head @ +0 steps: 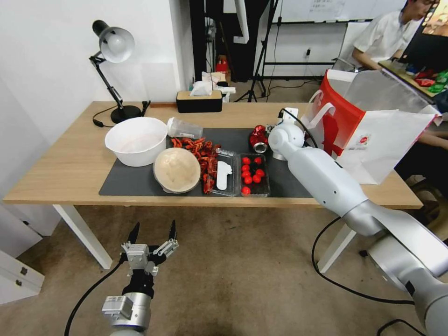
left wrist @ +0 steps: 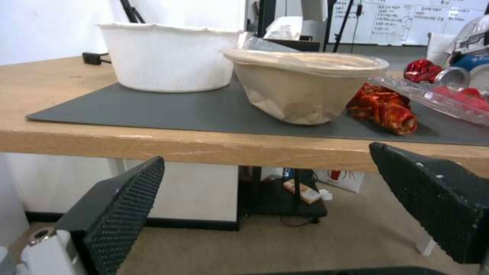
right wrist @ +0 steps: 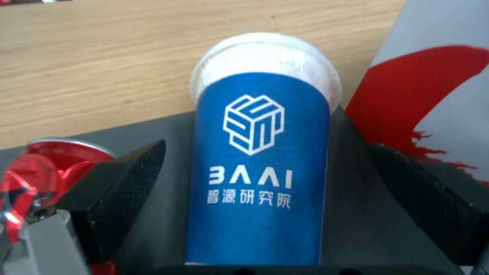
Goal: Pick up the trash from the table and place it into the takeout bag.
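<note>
The left gripper (head: 153, 235) hangs low in front of the desk (head: 60, 163), below its edge, fingers (left wrist: 122, 198) apart and empty — a waiting pose, I judge, clear of the work. Farther in, the right gripper (right wrist: 265, 172) reaches over the dark mat (head: 126, 184) with its fingers (right wrist: 122, 179) spread wide on either side of the blue-and-white paper cup (right wrist: 262, 160) — the cup sits between them, seemingly not yet gripped, with the red drink can (head: 258, 138) just beside it. Just beyond stands the takeout bag (head: 373, 140), mouth open at the desk's right end, conveniently near for the drop.
</note>
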Robot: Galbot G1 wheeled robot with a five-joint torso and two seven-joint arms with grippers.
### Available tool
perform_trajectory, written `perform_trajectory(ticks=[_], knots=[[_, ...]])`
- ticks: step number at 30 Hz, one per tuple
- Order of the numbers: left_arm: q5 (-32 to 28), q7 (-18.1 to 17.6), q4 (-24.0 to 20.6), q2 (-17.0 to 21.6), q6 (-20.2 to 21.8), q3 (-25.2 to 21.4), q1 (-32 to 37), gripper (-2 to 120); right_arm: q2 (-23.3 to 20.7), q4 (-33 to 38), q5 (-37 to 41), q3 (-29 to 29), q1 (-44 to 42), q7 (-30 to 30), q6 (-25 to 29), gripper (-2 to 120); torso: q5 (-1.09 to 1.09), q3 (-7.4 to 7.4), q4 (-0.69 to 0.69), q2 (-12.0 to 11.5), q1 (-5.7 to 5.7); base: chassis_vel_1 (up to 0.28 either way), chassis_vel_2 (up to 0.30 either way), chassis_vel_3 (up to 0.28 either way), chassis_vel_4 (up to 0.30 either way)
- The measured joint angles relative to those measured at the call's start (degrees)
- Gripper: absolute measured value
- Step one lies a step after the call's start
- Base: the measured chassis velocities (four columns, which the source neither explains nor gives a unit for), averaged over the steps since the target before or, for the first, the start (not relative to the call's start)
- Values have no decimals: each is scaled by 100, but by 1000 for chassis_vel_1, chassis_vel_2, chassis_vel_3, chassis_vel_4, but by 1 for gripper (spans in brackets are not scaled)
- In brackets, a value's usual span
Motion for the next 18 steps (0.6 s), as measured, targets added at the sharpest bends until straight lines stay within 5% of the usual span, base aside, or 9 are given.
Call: perform_trajectory(ticks=[18], knots=[[-69, 18, 102, 9, 0, 13, -88, 100, 288, -493, 2, 150, 16, -67, -57, 100, 0, 0, 0, 0, 0, 0, 0, 0, 0]])
